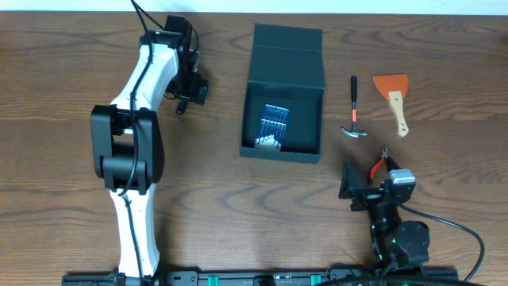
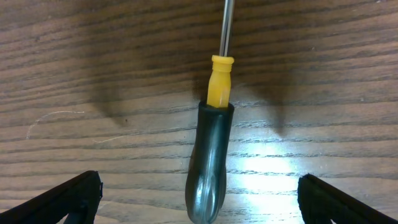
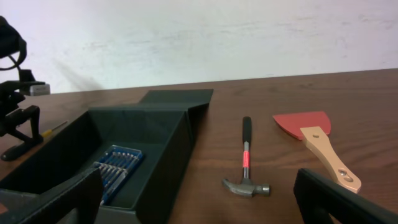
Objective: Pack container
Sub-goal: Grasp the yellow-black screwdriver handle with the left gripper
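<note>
The left jaws stand wide open over a black-handled screwdriver [image 2: 210, 155] on the counter [image 1: 63, 79]. At centre, the dark container [image 1: 286, 56] sits open, a blue case [image 1: 274, 123] inside. To its right lie a hammer [image 1: 354, 107], a scraper [image 1: 393, 95] and, apparently, pliers [image 1: 379, 165]. The right jaws gape, empty.
</note>
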Robot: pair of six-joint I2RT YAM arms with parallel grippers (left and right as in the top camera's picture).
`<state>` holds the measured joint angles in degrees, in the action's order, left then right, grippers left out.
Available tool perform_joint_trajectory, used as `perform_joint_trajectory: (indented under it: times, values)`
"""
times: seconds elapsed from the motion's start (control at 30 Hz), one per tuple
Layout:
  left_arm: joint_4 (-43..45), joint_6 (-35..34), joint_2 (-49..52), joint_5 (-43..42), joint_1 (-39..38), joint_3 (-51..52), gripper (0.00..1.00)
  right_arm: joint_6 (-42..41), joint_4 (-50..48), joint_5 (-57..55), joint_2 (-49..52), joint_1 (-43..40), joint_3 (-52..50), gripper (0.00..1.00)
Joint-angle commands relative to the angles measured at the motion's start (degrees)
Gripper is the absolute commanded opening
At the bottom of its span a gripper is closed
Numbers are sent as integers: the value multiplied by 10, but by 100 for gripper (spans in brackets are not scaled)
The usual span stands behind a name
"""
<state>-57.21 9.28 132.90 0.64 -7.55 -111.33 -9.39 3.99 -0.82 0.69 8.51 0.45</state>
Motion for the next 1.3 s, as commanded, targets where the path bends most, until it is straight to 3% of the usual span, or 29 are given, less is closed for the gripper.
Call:
perform_joint_trajectory:
  times: [0.0,1.27]
  values:
    - [-3,15,9,-29,3,5,99,9,2,2,-4,-4,-2,99]
    - [41,30,9,-47,3,54,99,9,2,2,-4,-4,-2,99]
